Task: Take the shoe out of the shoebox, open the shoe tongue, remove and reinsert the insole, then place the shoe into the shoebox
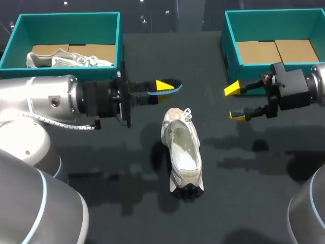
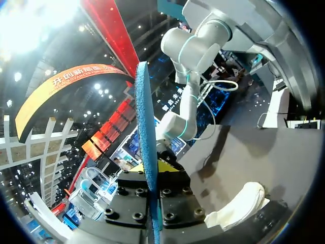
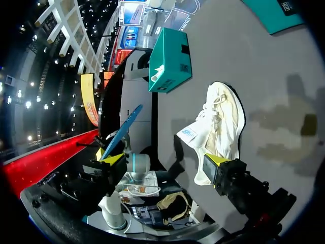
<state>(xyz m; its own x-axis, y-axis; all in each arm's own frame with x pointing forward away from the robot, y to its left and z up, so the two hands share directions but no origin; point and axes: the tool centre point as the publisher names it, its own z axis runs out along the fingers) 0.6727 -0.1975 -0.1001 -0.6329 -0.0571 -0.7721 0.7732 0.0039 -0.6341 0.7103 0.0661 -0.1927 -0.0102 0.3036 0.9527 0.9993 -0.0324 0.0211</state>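
Left tool's (image 2: 154, 170) grip on insole (image 2: 143, 122) — mostly hidden.

Shoe tongue (image 3: 195, 129): small blue tag on its pale underside; the print is too small to read.
Left shoebox (image 3: 170, 61): dark label patches on the teal end wall, one speckled like a code square; no characters can be made out.
Right shoebox (image 3: 277, 15): dark label with pale marks at its wall; not readable.
Insole (image 2: 144, 152): blue, edge-on in the left wrist view; no print can be made out.
Overall: no text or number on the table's things is readable.
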